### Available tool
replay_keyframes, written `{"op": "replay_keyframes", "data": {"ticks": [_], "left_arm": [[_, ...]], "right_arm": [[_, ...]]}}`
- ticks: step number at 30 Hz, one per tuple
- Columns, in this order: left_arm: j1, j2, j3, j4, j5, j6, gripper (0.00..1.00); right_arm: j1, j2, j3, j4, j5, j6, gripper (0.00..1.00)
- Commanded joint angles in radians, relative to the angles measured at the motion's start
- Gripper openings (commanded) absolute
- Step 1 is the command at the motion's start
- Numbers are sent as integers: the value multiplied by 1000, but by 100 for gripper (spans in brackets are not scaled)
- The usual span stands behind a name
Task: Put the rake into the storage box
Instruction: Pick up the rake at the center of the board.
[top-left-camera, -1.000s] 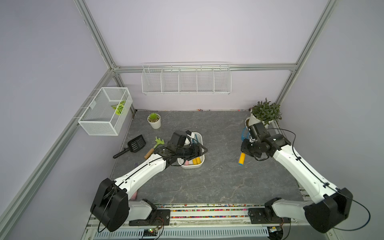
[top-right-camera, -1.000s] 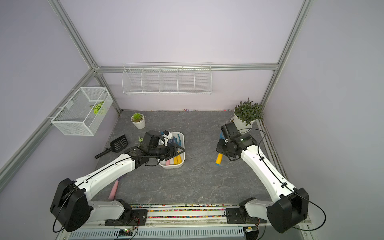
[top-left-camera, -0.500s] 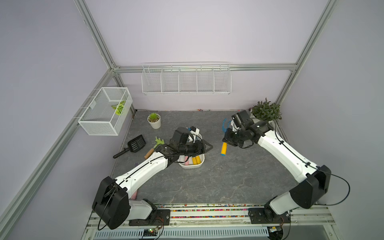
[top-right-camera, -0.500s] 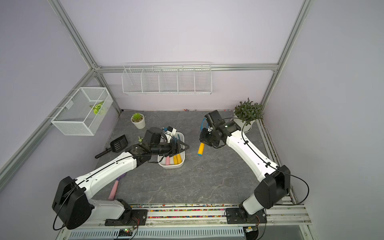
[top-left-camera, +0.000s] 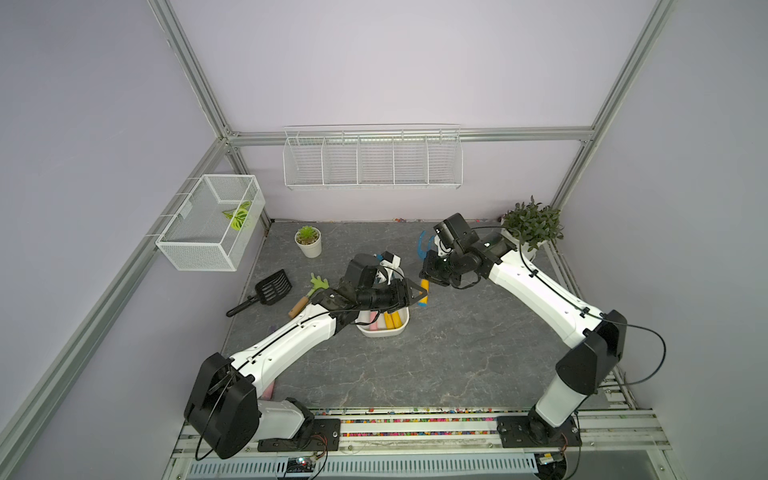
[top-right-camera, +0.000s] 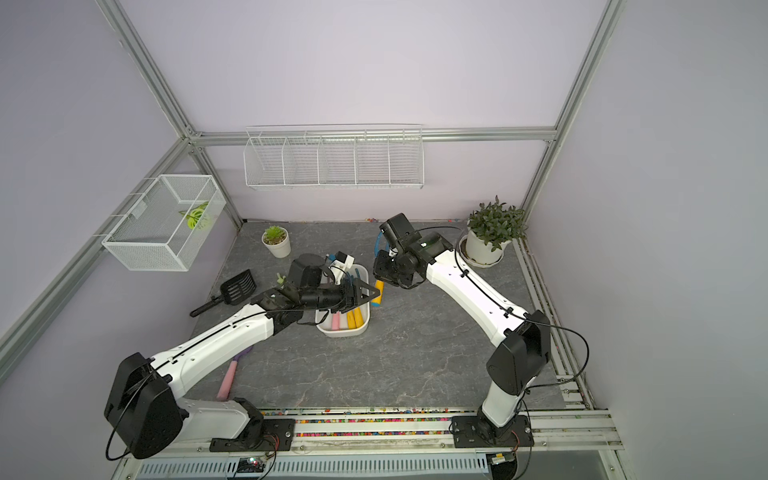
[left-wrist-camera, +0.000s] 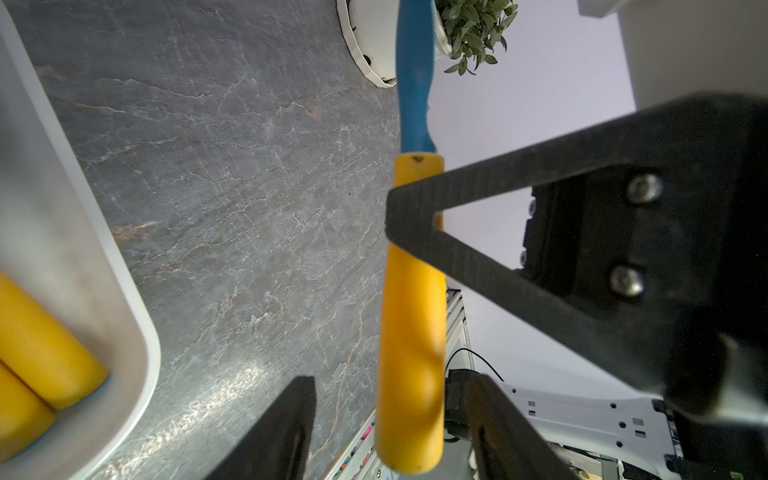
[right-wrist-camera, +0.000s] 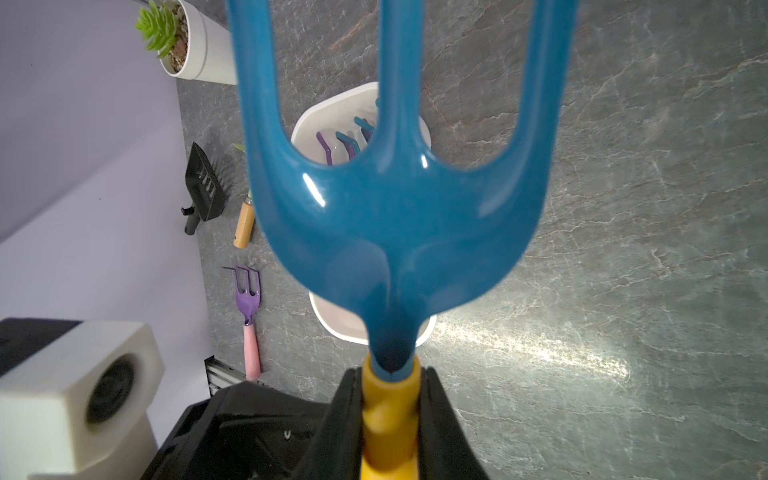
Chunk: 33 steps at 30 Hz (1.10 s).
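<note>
Grey bench (top-left-camera: 457, 353): the box (top-left-camera: 386, 332) holds yellow- and pink-handled tools (top-left-camera: 392, 320). Right jaws clamp the rake (right-wrist-camera: 395, 228) by its handle. Left jaws stand open around that handle, with the box just beside them.

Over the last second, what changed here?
The right gripper, shut on the rake, carried it from beside the plant to the left gripper, which barely moved; its open jaws now flank the handle. Box, scoop unmoved.

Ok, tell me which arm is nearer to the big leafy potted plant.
Right. The right arm passes just beside the potted plant, its claw gripping the rake. The left arm ends at the storage box, well short of it.
</note>
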Motion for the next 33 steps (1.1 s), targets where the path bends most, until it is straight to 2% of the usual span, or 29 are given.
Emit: {"op": "replay_keyframes", "data": {"ticks": [1, 4, 13, 17, 20, 24, 26, 29, 33], "left_arm": [[-3, -12, -5, 29, 13, -6, 57], [-3, -10, -13, 36, 13, -14, 51], [-3, -11, -22, 49, 11, -27, 43], [-3, -7, -20, 46, 12, -24, 34], [-2, -7, -20, 43, 13, -22, 24], [1, 7, -16, 22, 7, -22, 0], [3, 11, -17, 11, -4, -26, 0], [7, 6, -24, 8, -10, -28, 0], [22, -11, -40, 3, -19, -29, 0]], "right_arm": [[15, 19, 34, 1, 16, 22, 0], [23, 25, 48, 5, 17, 31, 0], [31, 23, 43, 33, -12, 70, 0], [32, 16, 35, 48, -19, 77, 0], [32, 16, 33, 45, -24, 72, 0], [32, 15, 32, 44, -44, 53, 0], [32, 8, 25, 47, -46, 49, 5], [31, -5, 22, 55, -50, 34, 19], [29, -24, 25, 54, -30, 12, 41]]}}
